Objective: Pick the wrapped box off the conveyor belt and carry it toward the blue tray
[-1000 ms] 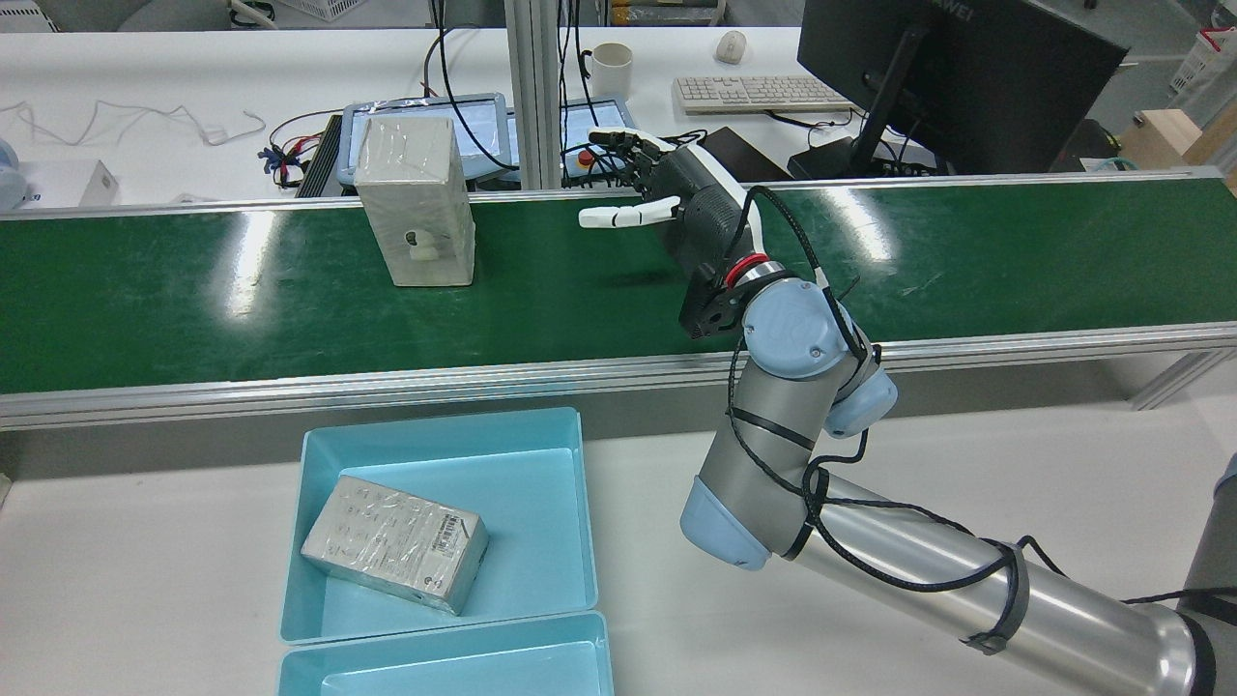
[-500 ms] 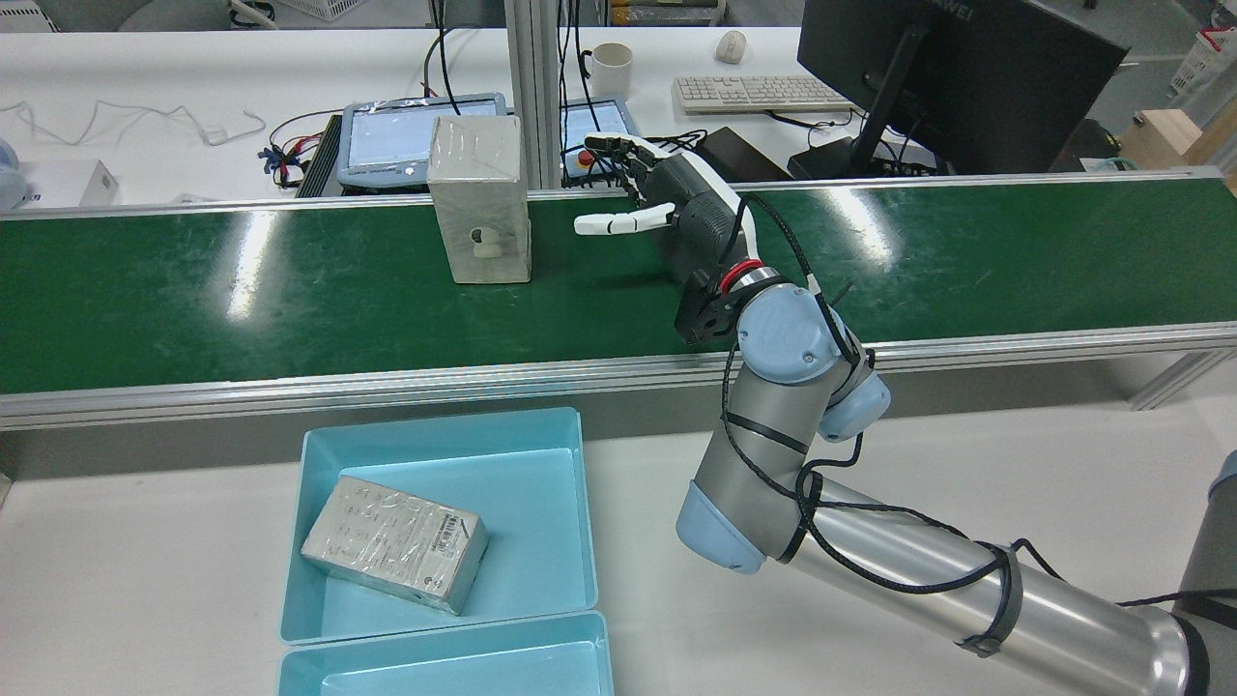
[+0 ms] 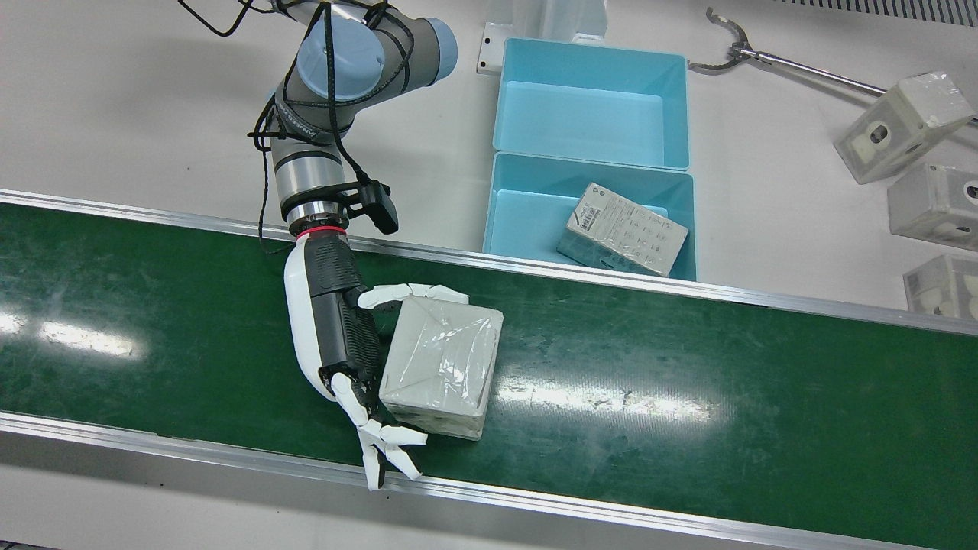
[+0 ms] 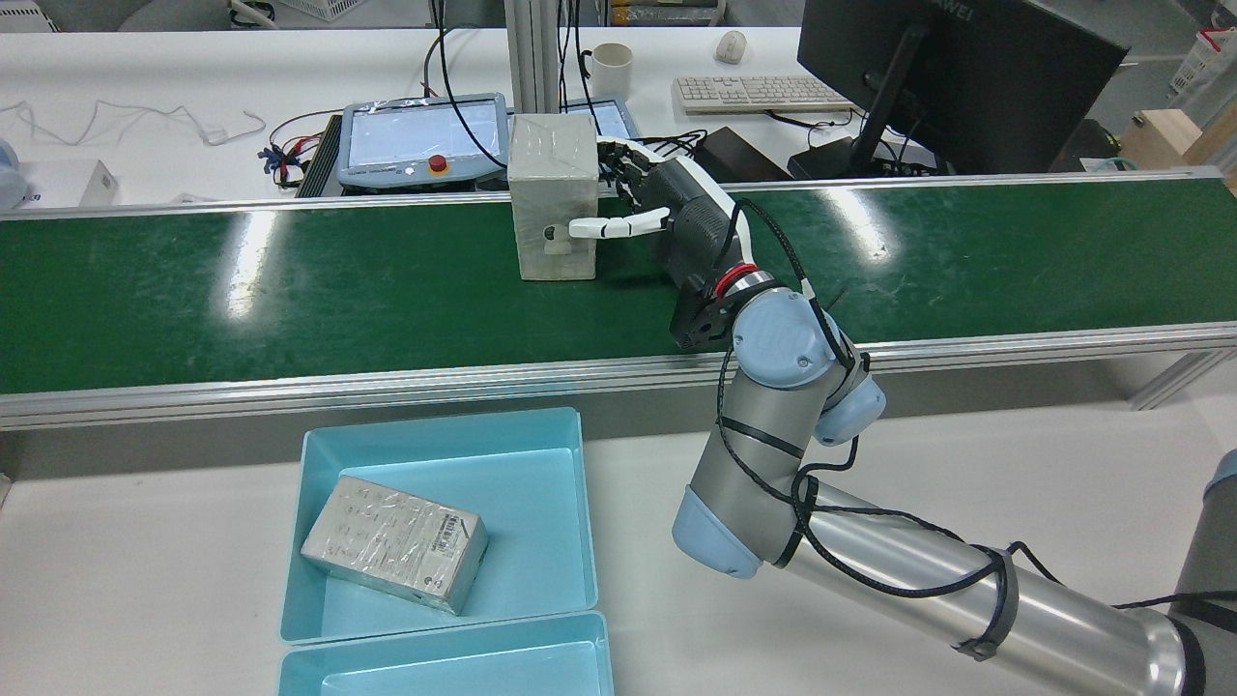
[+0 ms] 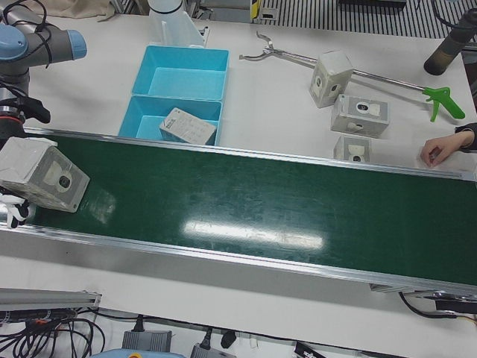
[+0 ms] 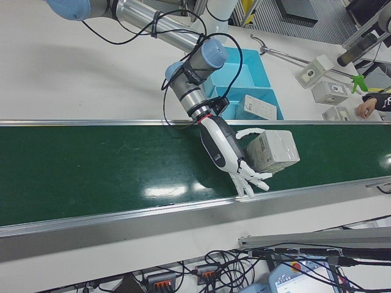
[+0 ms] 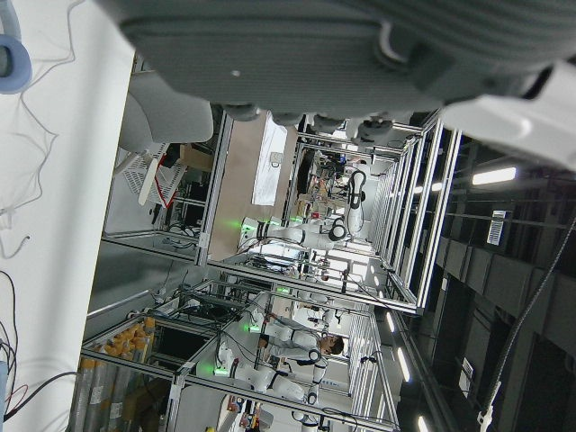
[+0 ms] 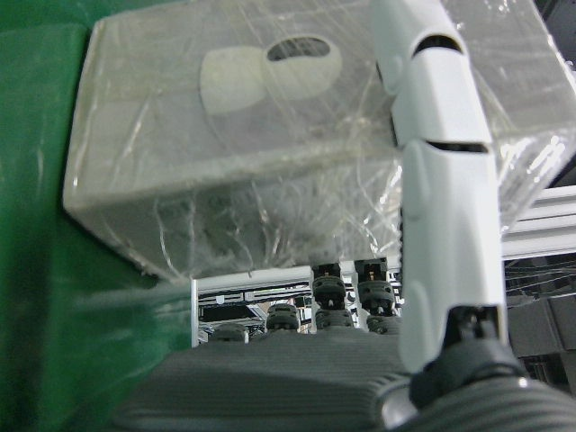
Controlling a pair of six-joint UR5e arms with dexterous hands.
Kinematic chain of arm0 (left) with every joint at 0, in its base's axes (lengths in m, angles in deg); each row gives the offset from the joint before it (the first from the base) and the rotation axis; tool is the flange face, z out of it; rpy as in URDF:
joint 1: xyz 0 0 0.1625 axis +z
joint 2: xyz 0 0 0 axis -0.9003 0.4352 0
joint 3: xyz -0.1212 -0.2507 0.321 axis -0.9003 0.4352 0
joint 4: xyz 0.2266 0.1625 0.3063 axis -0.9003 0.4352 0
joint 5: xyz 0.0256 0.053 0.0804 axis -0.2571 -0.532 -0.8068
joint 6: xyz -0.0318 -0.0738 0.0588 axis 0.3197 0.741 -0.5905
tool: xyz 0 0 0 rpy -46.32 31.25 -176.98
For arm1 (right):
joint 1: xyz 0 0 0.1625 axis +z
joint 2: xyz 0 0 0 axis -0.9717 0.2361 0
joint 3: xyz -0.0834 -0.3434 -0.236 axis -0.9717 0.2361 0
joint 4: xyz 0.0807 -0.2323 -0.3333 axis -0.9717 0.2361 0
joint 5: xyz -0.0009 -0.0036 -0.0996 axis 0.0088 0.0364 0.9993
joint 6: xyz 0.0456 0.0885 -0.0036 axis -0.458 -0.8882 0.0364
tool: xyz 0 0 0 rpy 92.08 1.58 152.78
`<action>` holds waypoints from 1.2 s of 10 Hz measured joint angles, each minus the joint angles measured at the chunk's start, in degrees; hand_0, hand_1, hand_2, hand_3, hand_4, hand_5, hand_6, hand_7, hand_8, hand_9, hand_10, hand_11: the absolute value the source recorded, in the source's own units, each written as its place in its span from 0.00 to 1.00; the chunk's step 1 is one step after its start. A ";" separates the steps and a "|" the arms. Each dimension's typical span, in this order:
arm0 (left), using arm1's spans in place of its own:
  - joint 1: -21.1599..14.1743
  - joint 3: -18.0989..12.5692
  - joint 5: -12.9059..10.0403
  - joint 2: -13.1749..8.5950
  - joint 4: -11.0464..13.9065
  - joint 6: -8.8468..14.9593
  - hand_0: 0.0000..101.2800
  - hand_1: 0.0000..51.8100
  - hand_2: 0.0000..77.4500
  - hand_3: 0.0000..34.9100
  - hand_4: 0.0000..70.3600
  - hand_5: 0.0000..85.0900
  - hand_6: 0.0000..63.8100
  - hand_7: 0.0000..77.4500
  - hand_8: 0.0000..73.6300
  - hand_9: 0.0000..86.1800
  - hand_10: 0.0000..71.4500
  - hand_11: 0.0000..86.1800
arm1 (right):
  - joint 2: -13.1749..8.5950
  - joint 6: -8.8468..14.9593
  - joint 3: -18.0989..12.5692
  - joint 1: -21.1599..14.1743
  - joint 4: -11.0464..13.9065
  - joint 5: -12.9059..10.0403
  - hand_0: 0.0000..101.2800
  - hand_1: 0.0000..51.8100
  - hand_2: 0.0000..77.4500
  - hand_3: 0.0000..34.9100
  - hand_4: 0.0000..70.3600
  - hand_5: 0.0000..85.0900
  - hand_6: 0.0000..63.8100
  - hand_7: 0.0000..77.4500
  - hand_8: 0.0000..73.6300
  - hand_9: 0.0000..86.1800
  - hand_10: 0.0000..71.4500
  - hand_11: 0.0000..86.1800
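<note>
On the green conveyor belt the wrapped box was seen standing upright, well apart from the blue tray; it was a pale grey block sheathed in glossy, wrinkled film, and was judged stiff, fairly light and slippery, best clamped across two opposite broad faces. The right robot hand was spread against its side, fingers reaching past two faces, not yet closed; the left robot hand's state could not be told.

Three wrapped spare boxes beside a reacher tool — monitor behind.
</note>
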 joint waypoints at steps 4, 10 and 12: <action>0.00 0.00 0.00 0.00 0.00 0.00 0.00 0.00 0.01 0.00 0.00 0.01 0.00 0.01 0.01 0.00 0.01 0.01 | -0.14 -0.05 -0.58 0.53 0.41 -0.84 0.54 0.35 0.34 0.00 0.24 0.53 0.38 0.39 0.34 0.30 0.01 0.09; 0.00 0.00 0.00 0.00 0.00 0.00 0.00 0.00 0.01 0.00 0.00 0.01 0.01 0.01 0.01 0.00 0.00 0.01 | 1.87 -0.19 -24.65 -5.42 18.40 2.57 0.61 0.20 0.40 0.00 0.43 0.69 0.62 0.49 0.59 0.48 0.21 0.58; 0.00 0.00 0.00 0.00 0.00 0.00 0.00 0.00 0.01 0.00 0.00 0.01 0.01 0.00 0.01 0.00 0.01 0.01 | 2.73 0.10 -28.81 -10.49 20.95 3.24 0.61 0.20 0.40 0.00 0.44 0.70 0.64 0.49 0.61 0.48 0.22 0.59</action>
